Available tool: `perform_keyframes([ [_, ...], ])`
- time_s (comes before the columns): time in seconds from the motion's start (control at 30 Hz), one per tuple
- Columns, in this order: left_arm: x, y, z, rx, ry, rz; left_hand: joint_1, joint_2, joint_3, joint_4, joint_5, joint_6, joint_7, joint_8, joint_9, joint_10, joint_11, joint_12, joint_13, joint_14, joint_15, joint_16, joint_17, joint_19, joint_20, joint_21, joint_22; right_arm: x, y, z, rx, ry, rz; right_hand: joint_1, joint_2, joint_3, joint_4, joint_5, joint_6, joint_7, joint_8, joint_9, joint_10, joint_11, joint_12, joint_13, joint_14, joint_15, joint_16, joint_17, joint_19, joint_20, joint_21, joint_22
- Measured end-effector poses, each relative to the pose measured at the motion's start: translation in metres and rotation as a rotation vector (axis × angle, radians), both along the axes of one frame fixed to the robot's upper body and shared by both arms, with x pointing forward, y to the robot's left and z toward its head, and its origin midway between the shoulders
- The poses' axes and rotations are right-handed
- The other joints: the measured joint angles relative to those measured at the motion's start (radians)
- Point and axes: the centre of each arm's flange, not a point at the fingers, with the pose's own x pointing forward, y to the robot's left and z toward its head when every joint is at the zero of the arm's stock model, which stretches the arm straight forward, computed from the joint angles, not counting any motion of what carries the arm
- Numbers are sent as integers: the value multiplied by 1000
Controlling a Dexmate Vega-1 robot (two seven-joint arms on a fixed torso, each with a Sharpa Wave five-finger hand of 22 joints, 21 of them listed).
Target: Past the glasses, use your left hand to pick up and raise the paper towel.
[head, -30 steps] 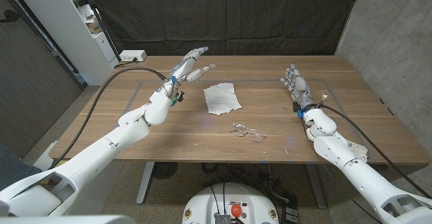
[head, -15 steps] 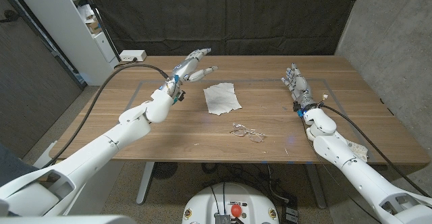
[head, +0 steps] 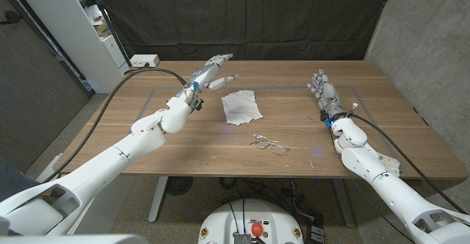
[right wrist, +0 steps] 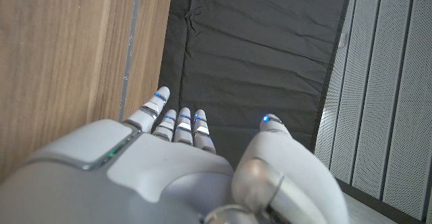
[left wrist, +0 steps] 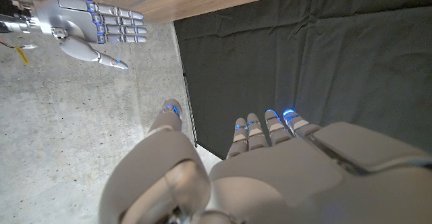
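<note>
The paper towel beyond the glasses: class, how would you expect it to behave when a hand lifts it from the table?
The paper towel lies thin, flat and creased, so it would probably droop limply from wherever it is pinched. It looks very light. Lying flush on the table, its edge may be hard to catch.

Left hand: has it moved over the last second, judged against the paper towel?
Yes. The left hand has drifted slightly to the right, while the paper towel lies where it did. The hand is open and holds nothing.
</note>
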Motion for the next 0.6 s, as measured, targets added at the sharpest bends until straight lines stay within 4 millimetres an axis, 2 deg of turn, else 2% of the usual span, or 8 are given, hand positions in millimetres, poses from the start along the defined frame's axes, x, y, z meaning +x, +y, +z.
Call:
perform_keyframes([
  [0.4,-4,-9,-1,36,-14,20,28,-6,6,-11,0,0,0,0,0,-5,5,0,0,-19,5,-5,0,-4,-4,-8,0,-2,-4,-1,8,-6,0,0,0,0,0,0,0,0,0,0,0,0,0,0,0,0,0,0,0,0,-7,0],
  [0.6,-5,-12,-3,59,-15,32,58,-11,6,-19,4,15,-7,8,0,12,-5,3,0,-19,5,-5,0,-4,-4,-11,0,-4,-4,-3,12,-9,-1,0,0,0,0,0,0,0,0,0,0,0,0,0,0,0,0,0,0,0,-7,0],
])
